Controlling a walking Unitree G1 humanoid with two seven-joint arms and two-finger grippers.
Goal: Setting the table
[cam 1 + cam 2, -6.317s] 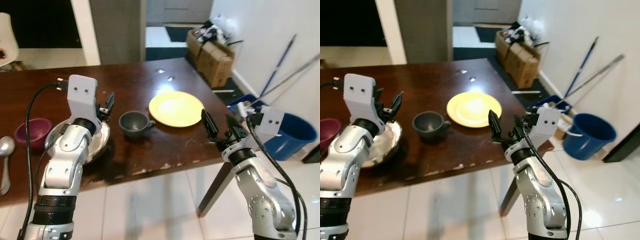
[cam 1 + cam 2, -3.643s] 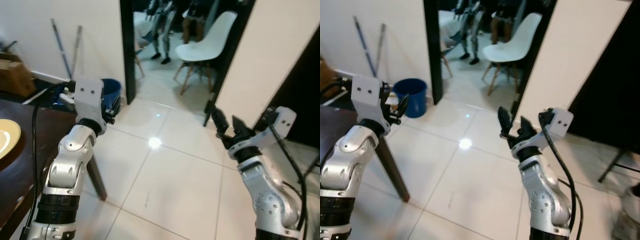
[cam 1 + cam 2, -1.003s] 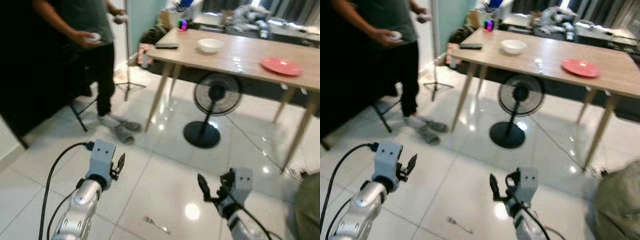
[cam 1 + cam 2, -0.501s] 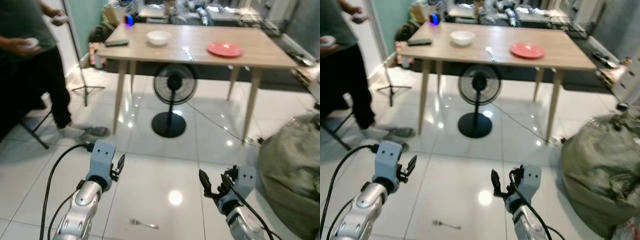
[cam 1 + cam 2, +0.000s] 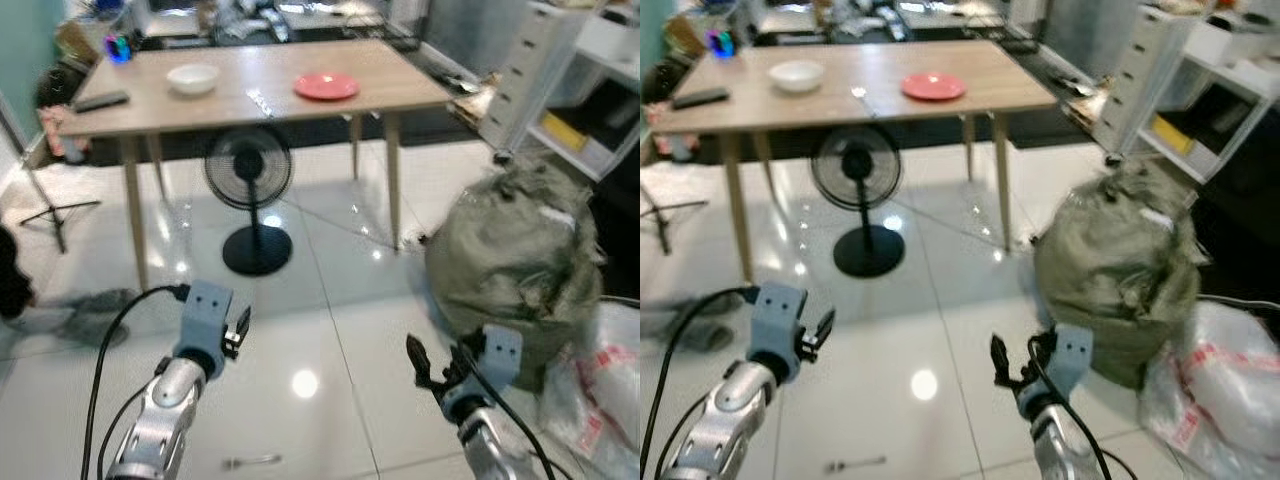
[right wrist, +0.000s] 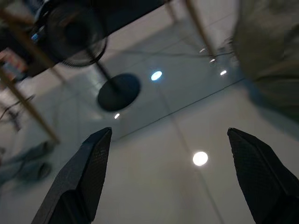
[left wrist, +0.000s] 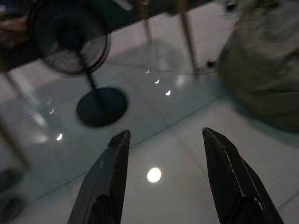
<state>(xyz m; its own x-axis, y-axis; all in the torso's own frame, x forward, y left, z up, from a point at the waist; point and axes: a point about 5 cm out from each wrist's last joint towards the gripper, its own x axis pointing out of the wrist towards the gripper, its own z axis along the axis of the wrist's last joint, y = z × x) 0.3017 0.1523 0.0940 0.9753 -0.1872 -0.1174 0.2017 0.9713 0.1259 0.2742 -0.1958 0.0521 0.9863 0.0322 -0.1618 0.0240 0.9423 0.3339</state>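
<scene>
One wooden worktop (image 5: 300,95) stands on light legs in the upper left of the left eye frame. It carries one white bowl (image 5: 192,78) toward its left, one red plate (image 5: 326,86) toward its right, one small piece of cutlery (image 5: 262,100) between them, too blurred to identify further, and one dark flat object (image 5: 101,101) near the left edge. One glowing blue-pink item (image 5: 118,48) sits at the far left corner of the worktop.

One black pedestal fan (image 5: 251,190) stands on the white tiled floor (image 5: 340,340) under the worktop. One large grey-green sack (image 5: 510,265) rests on the floor at the right of the frame, with white plastic bags (image 5: 610,390) at the lower right. One white drawer unit (image 5: 545,70) occupies the upper right. One fork (image 5: 250,461) lies on the floor at the bottom centre, between the two arms.

The left gripper (image 7: 161,177) is held over the floor at the lower left; its jaws are spread apart and grasp nothing, touching nothing. The right gripper (image 6: 173,172) is held over the floor at the lower right; its jaws are spread wide, empty, in contact with nothing. Both grippers are well apart from the worktop and its tableware.
</scene>
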